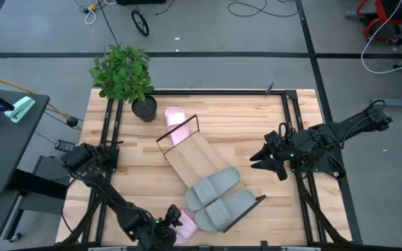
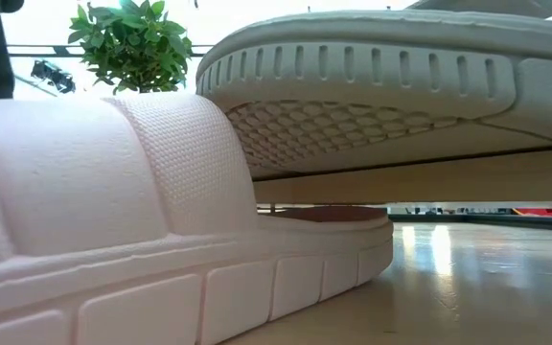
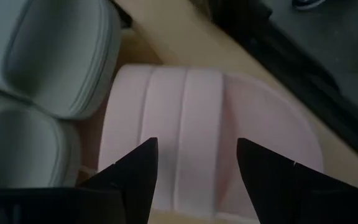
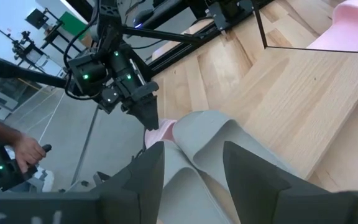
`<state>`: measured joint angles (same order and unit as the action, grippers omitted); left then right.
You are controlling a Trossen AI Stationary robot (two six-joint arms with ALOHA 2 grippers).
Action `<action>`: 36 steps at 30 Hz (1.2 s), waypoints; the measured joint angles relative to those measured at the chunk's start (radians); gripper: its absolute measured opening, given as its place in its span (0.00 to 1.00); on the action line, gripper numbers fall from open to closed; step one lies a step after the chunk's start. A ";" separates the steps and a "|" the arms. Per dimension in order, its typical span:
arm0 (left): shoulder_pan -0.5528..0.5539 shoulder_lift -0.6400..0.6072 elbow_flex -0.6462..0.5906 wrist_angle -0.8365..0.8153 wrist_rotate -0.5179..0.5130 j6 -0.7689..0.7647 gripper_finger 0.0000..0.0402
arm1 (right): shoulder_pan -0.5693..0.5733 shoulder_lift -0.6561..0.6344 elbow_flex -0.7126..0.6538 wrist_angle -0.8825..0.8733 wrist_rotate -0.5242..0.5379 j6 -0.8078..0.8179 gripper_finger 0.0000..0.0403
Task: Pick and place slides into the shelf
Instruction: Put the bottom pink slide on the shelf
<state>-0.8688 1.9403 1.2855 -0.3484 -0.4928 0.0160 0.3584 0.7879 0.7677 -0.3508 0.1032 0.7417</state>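
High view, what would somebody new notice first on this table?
Probably the two grey slides lying side by side on the near end of the light-wood shelf, which sits diagonally across the table. Next, the left gripper, open above a pale pink slide at the table's front edge beside the grey pair, and another pink slide at the shelf's far end near a potted plant. The right gripper hangs open right of the shelf.

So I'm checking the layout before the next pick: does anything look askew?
Yes. The shelf lies diagonally across the table, not square to its edges. One pink slide sits off its far end, the other by the left gripper.
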 joint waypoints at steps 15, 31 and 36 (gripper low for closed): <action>0.000 0.075 0.001 0.002 -0.118 -0.003 0.51 | 0.000 0.000 0.000 0.000 0.000 0.026 0.42; -0.006 0.083 0.000 -0.009 -0.143 -0.032 0.15 | 0.000 0.000 0.000 0.000 0.000 0.049 0.42; -0.019 0.083 0.000 -0.013 -0.150 -0.032 0.02 | 0.000 0.000 0.000 0.000 0.000 0.049 0.42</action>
<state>-0.8883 2.0232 1.2858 -0.3618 -0.6430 -0.0162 0.3584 0.7879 0.7677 -0.3511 0.1036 0.7908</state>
